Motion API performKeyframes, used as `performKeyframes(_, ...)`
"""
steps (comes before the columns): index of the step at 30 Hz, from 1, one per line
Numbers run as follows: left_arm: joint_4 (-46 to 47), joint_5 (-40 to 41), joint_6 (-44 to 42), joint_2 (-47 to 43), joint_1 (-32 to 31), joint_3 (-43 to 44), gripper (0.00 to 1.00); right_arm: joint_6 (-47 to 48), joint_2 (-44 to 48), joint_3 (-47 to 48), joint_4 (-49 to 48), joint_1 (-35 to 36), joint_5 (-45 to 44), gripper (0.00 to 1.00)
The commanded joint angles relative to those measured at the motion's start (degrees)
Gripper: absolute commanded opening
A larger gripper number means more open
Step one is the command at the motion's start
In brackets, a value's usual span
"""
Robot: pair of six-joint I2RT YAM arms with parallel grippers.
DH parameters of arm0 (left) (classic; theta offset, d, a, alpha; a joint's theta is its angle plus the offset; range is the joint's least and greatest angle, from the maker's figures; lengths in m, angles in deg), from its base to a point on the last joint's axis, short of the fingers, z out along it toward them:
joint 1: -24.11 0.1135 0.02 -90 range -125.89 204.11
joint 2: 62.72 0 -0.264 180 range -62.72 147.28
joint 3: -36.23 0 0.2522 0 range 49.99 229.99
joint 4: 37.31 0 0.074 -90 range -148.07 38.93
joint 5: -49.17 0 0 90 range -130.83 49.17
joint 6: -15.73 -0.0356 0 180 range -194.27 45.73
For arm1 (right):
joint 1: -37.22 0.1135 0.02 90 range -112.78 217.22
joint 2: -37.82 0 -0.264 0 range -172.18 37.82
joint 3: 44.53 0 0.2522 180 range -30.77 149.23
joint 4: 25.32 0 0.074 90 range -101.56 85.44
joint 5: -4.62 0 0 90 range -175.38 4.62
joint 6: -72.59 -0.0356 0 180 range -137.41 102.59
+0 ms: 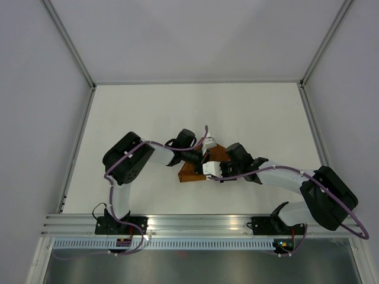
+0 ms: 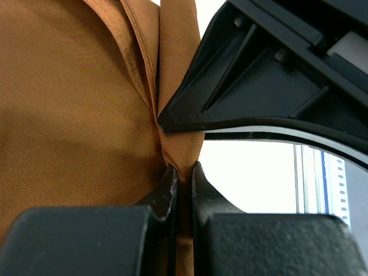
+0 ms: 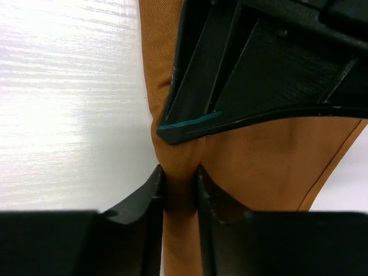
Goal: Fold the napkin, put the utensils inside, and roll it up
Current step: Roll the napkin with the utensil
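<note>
The rust-orange napkin (image 1: 190,172) lies bunched in the middle of the white table, mostly hidden under both wrists. My left gripper (image 1: 204,155) is shut on a pinched fold of the napkin (image 2: 69,115); the cloth runs between its fingertips (image 2: 168,187). My right gripper (image 1: 207,161) is shut on another fold of the napkin (image 3: 270,155), tip to tip with the left one. In each wrist view the other gripper's black body fills the upper right. No utensils are in view.
The white table (image 1: 195,112) is ringed by an aluminium frame, with a rail along the near edge (image 1: 195,222). Purple cables (image 1: 127,155) run along both arms. The two wrists crowd together over the napkin.
</note>
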Motion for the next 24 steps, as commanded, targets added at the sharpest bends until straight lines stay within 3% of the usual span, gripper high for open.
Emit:
performKeyframes(1,-5.4,2.6,-0.7,2.1,0.1,-1.1,0.08,0.0,-1.9,1.4,2.1,0.3,-0.1,0.24)
performKeyframes(6,-5.4,5.6,-1.0,0.2,0.3,-1.5,0.23,0.3,-3.7,3.2,6.3,0.3,0.2,0.06)
performKeyframes(8,-4.3,6.3,-0.4,-1.3,0.6,-1.9,0.24,0.5,-4.2,3.8,8.7,0.3,0.3,0.0)
performKeyframes(21,3.2,10.3,6.2,-12.9,5.9,-5.6,0.4,3.8,-12.0,12.7,22.3,-4.7,8.4,0.0)
performKeyframes(24,3.8,15.3,6.2,-15.0,6.1,-6.5,0.4,6.0,-16.2,17.6,28.1,-6.6,12.2,0.0)
